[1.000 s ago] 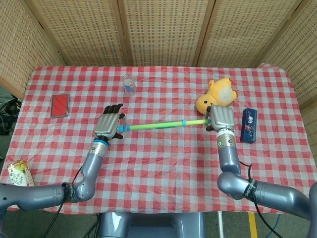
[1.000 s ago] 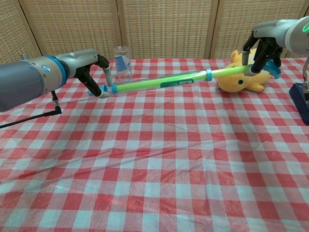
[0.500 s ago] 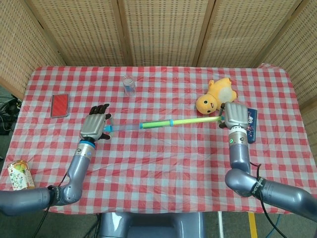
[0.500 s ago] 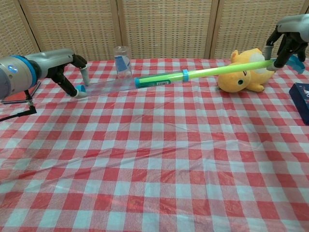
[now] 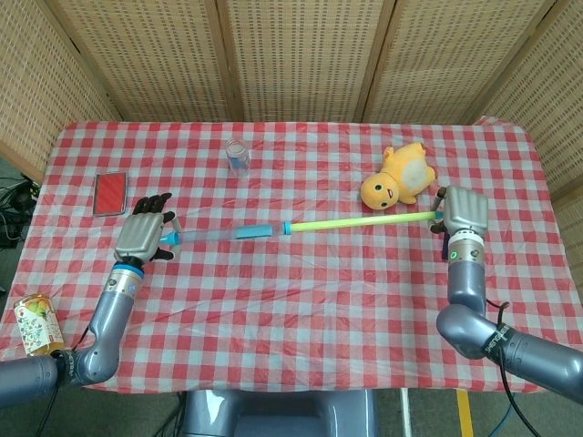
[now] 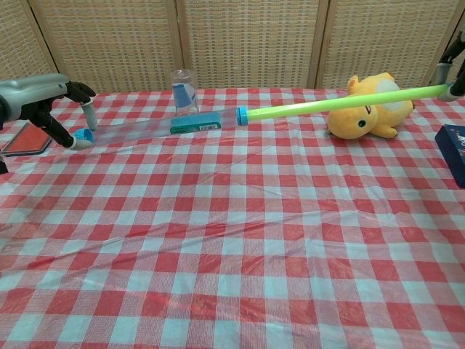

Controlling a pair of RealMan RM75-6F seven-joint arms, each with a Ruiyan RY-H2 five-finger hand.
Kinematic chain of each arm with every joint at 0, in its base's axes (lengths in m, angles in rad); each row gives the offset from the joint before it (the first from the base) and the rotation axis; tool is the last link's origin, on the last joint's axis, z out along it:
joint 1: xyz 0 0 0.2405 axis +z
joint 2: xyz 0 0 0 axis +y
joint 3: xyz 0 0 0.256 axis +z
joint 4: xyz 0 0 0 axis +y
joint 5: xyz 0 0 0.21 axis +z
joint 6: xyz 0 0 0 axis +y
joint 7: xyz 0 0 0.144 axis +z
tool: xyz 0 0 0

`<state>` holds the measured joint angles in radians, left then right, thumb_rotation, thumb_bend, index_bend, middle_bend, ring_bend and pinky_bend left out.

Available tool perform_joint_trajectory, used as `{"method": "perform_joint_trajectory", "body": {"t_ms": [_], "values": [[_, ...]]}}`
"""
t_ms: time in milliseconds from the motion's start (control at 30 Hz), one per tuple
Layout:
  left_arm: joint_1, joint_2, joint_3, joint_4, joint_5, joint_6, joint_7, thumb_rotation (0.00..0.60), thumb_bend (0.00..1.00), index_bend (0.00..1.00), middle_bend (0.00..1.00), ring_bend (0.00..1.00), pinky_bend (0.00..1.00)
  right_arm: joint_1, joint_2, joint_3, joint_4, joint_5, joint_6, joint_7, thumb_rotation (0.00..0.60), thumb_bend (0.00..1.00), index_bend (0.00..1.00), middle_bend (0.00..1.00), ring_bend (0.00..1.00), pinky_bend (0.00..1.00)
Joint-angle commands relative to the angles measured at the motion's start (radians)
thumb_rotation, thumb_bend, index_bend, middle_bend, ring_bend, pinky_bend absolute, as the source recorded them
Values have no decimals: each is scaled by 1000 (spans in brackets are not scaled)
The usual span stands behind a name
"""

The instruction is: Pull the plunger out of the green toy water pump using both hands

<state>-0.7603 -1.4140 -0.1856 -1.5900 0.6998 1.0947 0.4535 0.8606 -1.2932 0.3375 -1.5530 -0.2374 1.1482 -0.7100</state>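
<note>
The toy pump is stretched across the table in two parts. My left hand (image 5: 144, 238) (image 6: 51, 98) grips the blue end of the clear barrel (image 5: 205, 237) (image 6: 131, 131), which has a teal section (image 5: 253, 232) (image 6: 195, 123) at its right end. My right hand (image 5: 462, 211) (image 6: 456, 69), at the frame edge in the chest view, grips the far end of the green plunger rod (image 5: 360, 222) (image 6: 341, 102). The barrel's blue collar (image 5: 286, 228) (image 6: 241, 114) hangs just right of the teal section, raised off the cloth. I cannot tell if the rod still touches the barrel.
A yellow plush toy (image 5: 398, 177) (image 6: 367, 109) lies just behind the rod. A clear cup (image 5: 237, 157) (image 6: 185, 92) stands behind the barrel. A red phone (image 5: 110, 193) lies far left, a blue box (image 6: 454, 149) far right, and a can (image 5: 35, 325) at the front left edge.
Both hands have moved apart, left hand leftward and right hand rightward. The green rod has slid out of the clear barrel until only its end is near the barrel mouth.
</note>
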Motion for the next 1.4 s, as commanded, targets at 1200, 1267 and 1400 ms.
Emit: {"method": "perform_joint_trajectory", "body": {"t_ms": [1200, 1267, 1400], "values": [[278, 144, 150, -46, 541, 242, -264, 600, 127, 98, 0, 0, 0, -355, 125, -230, -169, -855, 114, 497, 600, 144, 0, 0, 0, 0], [315, 150, 181, -36, 570, 273, -255, 600, 126, 45, 0, 0, 0, -401, 114, -274, -134, -971, 175, 537, 600, 135, 0, 0, 0, 0], [394, 161, 230, -26, 617, 338, -265, 600, 100, 0, 0, 0, 0, -496, 93, -351, -67, -1113, 294, 548, 600, 120, 0, 0, 0, 0]]}}
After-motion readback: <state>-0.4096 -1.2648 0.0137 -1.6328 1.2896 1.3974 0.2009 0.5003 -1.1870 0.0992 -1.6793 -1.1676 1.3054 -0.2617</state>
